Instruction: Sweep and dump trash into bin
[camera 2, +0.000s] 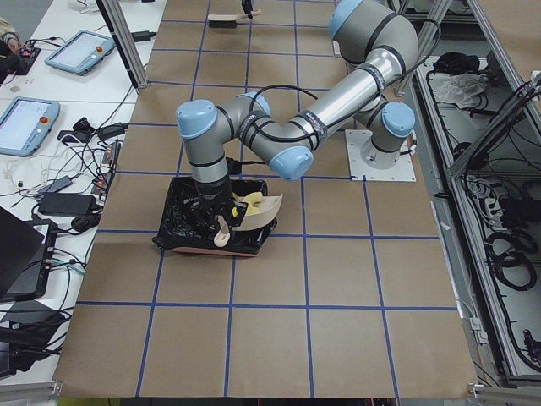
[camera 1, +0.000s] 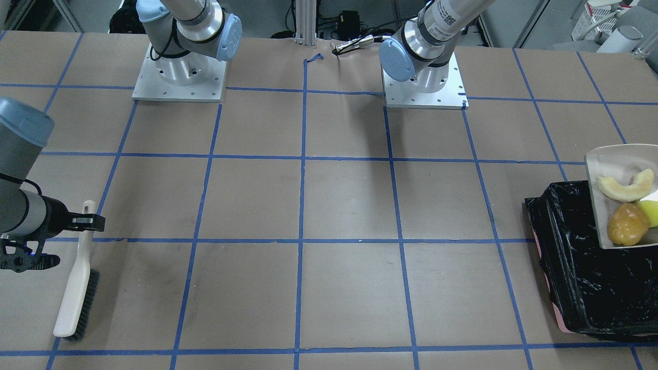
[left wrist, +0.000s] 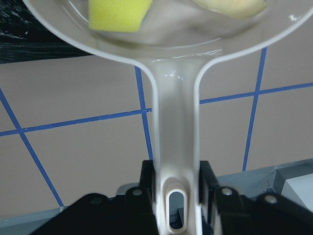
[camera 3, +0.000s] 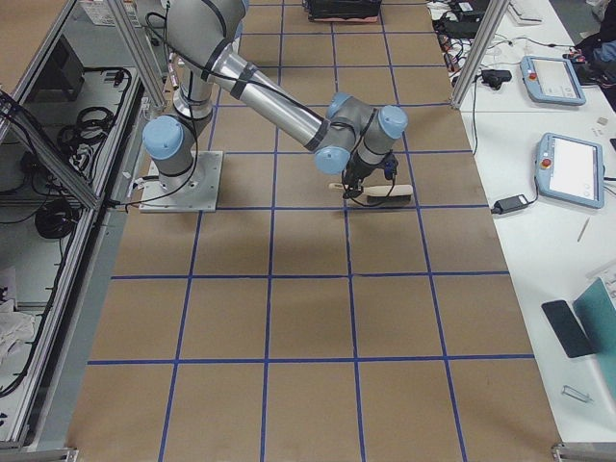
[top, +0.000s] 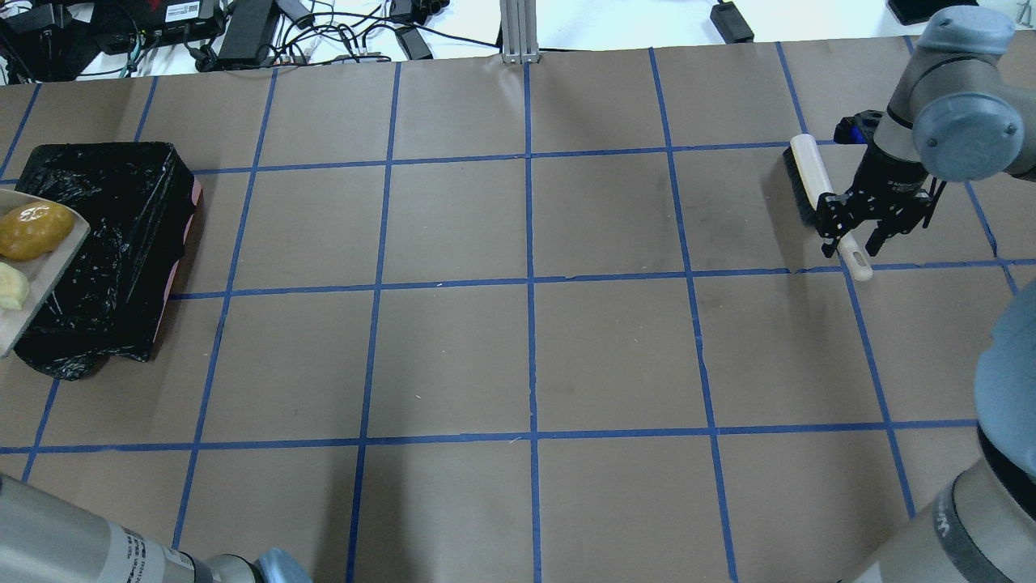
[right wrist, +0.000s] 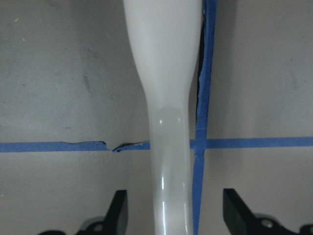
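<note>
One table (top: pixel 453 356) | brown paper | blue tape grid (top: pixel 530 283) | side desk (camera 2: pixel 93 97)

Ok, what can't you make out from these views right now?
Sponge wedge: cut off by the front-facing view's right edge.
Bin floor beneath the dustpan: hidden by the pan in every view.
Left gripper: out of frame in the overhead and front-facing views, dark against the black bin in the exterior left view.
</note>
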Robot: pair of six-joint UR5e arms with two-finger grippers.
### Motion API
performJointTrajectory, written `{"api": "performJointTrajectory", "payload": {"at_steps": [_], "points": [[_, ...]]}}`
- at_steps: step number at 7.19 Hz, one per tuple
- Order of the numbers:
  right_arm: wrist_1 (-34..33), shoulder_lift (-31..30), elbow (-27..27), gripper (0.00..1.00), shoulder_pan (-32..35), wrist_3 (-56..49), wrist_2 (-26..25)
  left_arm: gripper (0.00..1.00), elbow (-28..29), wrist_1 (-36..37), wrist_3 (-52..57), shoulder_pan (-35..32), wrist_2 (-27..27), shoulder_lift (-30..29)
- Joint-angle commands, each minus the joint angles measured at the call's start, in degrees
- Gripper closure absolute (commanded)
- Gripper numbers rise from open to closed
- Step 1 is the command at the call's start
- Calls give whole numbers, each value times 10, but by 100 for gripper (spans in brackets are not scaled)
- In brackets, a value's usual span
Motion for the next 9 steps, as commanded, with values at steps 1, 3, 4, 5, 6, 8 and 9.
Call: {"api": "performJointTrajectory", "payload": {"at_steps": [1,3,4,5,6,8,9], "points": [[3,-5,-4,0,-1,3,-2,96,-18,50,29,-11,17,0],[11,-52,-29,0,-1,8,-8,96,-23,51,29,-24,28,6],[29,-86,-39,0,-1,7,-28,96,-23,51,35,-31,44,8],[63,-122,-42,0,3,7,-21,95,-24,55,35,-42,54,12],[74,-160,-42,0,4,8,-17,95,-24,76,37,-49,64,13],[81,-204,-42,0,33,8,-15,93,-25,81,36,-66,92,15],[77,-205,-42,0,66,13,-14,93,-27,99,36,-70,104,15]]}}
